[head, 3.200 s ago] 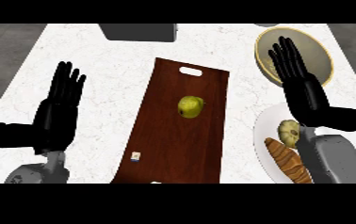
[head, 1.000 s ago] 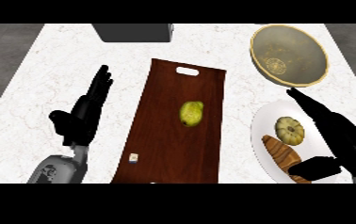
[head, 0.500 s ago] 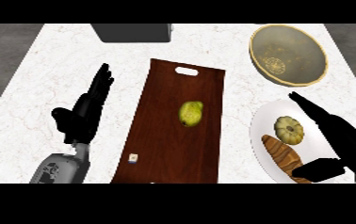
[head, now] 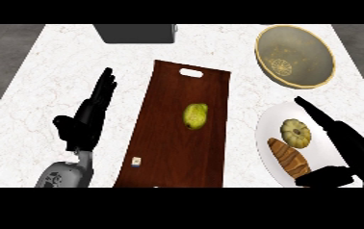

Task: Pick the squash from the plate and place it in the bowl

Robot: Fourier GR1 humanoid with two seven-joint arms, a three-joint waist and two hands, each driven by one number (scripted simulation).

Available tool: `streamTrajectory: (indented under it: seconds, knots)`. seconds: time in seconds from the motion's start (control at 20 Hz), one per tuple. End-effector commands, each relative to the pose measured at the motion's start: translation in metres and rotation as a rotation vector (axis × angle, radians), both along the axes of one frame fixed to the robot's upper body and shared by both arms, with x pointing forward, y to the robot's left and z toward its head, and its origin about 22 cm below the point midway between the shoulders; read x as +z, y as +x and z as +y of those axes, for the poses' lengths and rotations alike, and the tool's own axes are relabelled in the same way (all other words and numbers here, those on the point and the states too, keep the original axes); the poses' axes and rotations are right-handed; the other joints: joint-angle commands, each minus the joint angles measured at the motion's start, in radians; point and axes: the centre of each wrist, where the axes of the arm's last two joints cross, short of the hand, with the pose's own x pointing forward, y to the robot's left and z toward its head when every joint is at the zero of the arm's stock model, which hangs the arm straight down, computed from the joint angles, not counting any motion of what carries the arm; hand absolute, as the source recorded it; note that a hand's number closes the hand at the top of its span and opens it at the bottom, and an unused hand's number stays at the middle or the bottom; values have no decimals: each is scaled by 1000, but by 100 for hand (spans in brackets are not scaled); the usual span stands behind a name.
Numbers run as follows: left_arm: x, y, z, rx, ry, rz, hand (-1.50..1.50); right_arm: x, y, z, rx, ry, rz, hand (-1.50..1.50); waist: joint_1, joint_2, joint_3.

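Squash [head: 295, 133] beside pastry [head: 288, 157]; right hand [head: 334, 132] alongside.

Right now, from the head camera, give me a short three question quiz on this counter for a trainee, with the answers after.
1. True or false: the squash is already in the bowl.
2. What lies beside the squash on the plate? A) a pastry B) a spoon C) a cup
3. Which hand is nearer the squash?

Key:
1. False; it sits on the plate.
2. A, a pastry.
3. The right hand, open, over the plate's right edge; the left hand is open left of the cutting board.
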Motion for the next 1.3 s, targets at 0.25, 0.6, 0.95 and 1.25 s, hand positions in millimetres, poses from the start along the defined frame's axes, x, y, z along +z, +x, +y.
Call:
streamTrajectory:
  seconds: [0.25,0.6,0.95,1.25]
  knots:
    - [6,11,5,-17,-11,-1,0,-36,-2,-1,-23,57,50,-150,-1,0,0]
    - [-12,30,15,-5,-5,-13,0,-63,12,-11,-31,62,28,-150,-2,2,0]
    - [3,6,-9,-13,-9,-1,0,-63,24,-9,-95,-103,37,-150,3,0,0]
    - [-15,2,1,-8,23,-4,0,-89,26,-40,-59,-157,67,-150,2,1,0]
